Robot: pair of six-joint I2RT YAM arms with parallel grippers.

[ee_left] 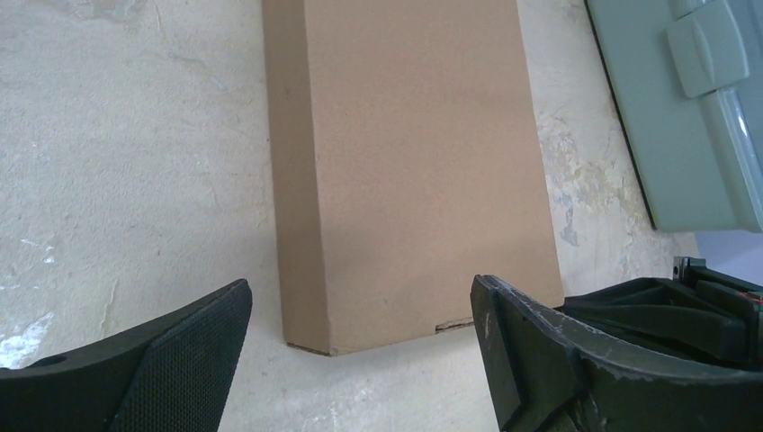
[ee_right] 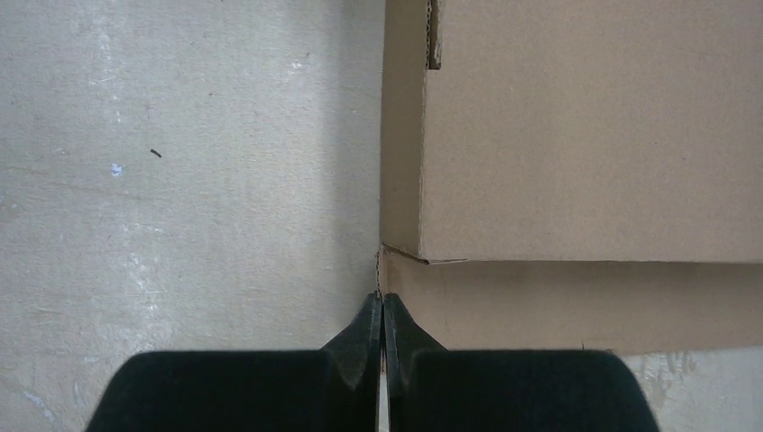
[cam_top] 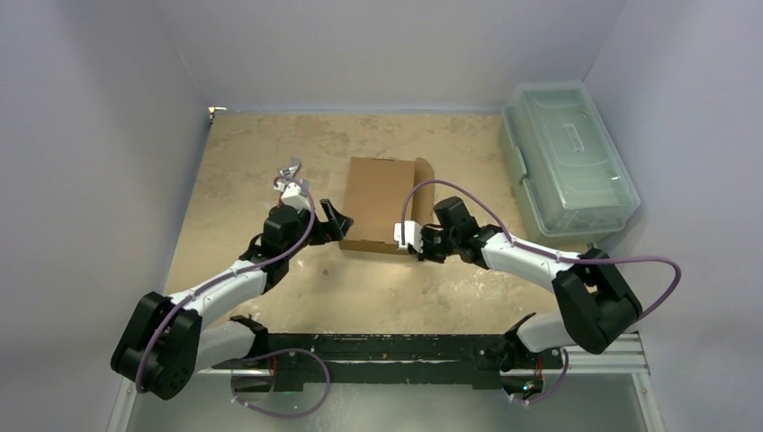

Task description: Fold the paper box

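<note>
The paper box lies partly folded, its right side flap still open, at the middle of the table, plain brown cardboard. My left gripper sits at the box's near left corner, open, its fingers wide apart. In the left wrist view the box stretches away between the spread fingers of the left gripper, and nothing is held. My right gripper is at the box's near edge. In the right wrist view the right gripper is shut, its tips touching the thin corner edge of the box, below an overlapping panel.
A translucent pale-green plastic bin with a lid stands at the right side of the table, also in the left wrist view. Grey walls close in the table on three sides. A black rail carries the arm bases at the near edge.
</note>
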